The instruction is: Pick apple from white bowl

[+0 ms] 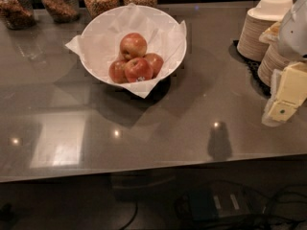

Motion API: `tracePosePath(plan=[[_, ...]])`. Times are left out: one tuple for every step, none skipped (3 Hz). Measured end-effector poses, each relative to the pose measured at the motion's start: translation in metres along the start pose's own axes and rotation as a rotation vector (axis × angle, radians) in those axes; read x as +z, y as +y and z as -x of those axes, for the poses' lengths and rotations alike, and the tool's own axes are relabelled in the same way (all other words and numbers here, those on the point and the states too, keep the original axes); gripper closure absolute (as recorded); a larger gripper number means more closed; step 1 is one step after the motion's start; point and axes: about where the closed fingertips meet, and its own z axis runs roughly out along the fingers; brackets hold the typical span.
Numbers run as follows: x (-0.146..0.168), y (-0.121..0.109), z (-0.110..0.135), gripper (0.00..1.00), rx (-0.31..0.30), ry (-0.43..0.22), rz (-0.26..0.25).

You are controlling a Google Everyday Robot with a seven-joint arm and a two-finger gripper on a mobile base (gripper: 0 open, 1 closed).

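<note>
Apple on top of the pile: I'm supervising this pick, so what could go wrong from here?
The gripper sits far right beside the stacked paper bowls, so swinging left could clip them. The apple rests on three darker apples in the white bowl; a push could roll it off or drag the crinkled paper.

- Gripper: far right of view; pale cream, blocky, flat-faced segments.
- Marking: one small dark dot on the lowest segment.
- Arm housing: smooth, rounded, grey-white shell.
</note>
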Motion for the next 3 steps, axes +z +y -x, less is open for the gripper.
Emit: tracePosePath(plan=[[0.000, 0.000, 0.000, 0.00, 0.000, 0.000, 0.000], [-0.001, -0.011, 0.015, 0.00, 0.008, -0.060, -0.023], [0.001, -0.028, 0.039, 0.00, 0.029, -0.139, -0.046]])
